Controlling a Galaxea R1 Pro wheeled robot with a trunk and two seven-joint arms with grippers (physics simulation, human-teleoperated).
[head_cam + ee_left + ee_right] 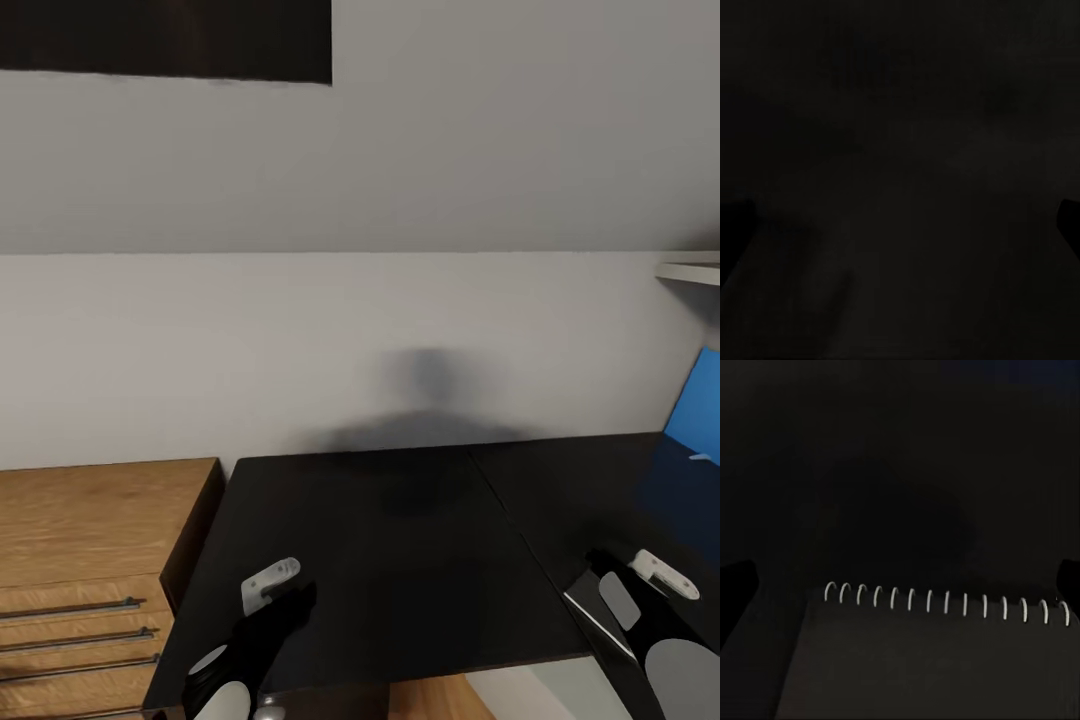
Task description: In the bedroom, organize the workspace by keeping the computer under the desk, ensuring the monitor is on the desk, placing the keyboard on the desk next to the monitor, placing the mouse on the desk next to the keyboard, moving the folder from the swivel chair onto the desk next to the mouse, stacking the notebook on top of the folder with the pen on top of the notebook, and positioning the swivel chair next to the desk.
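Left fingers (285,600): over the bench's (400,560) near left corner, spread open, gripping nothing; dark bench top below in the left wrist view.
Right fingers (625,580): at the bench's near right edge, over the notebook (937,660); fingertips wide apart at the frame's sides in the right wrist view, nothing between them.
Notebook: black cover, white spiral binding (945,601), lay flat on the bench.
Monitor (697,410): bright blue screen, at the bench's far right edge.
Wooden drawer chest (90,560): stood just beside the bench's left edge.
Wall (360,330): pale, behind the bench's far edge.
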